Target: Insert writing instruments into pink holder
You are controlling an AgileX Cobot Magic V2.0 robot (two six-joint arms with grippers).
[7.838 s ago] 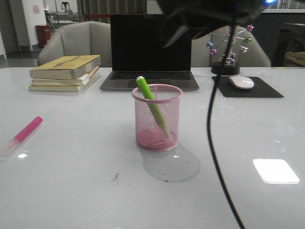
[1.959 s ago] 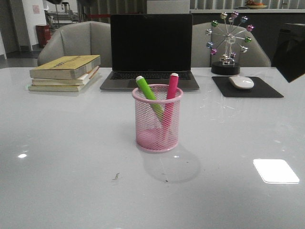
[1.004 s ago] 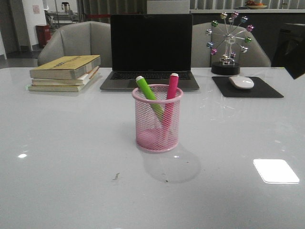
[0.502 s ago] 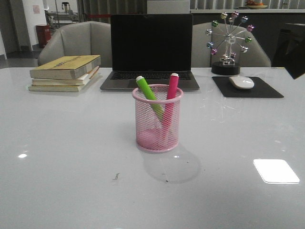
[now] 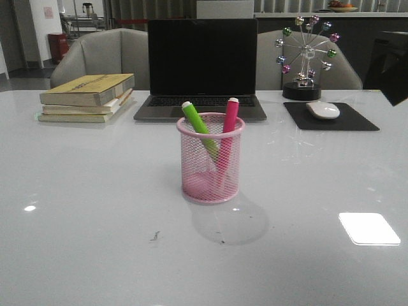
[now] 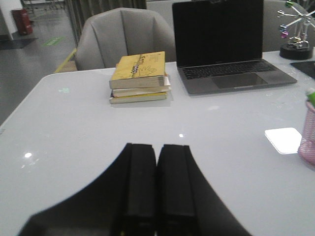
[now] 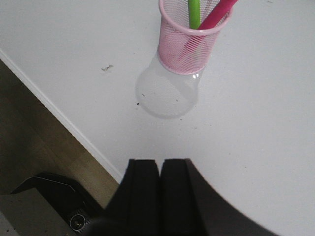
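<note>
The pink holder (image 5: 211, 159) stands upright mid-table. Both markers lean inside it: the lime green marker (image 5: 198, 127) on the left, the bright pink marker (image 5: 228, 131) on the right, pale ends poking above the rim. In the right wrist view the pink holder (image 7: 189, 42) shows with the green marker (image 7: 194, 12) and the pink marker (image 7: 216, 12) in it. The holder's edge (image 6: 310, 132) shows in the left wrist view. My left gripper (image 6: 156, 147) is shut and empty over bare table. My right gripper (image 7: 160, 162) is shut and empty near the table's edge. Neither gripper appears in the front view.
Behind the holder sit an open laptop (image 5: 201, 70), a stack of books (image 5: 86, 97) at the back left, and a mouse (image 5: 323, 109) on a black pad (image 5: 331, 118) beside a Ferris-wheel ornament (image 5: 305, 60). A dark arm part (image 5: 392, 73) juts in at the right edge.
Earlier the pink marker lay on the table at left with an arm overhead; it now stands in the holder. Over the last second nothing on the table has visibly moved.
</note>
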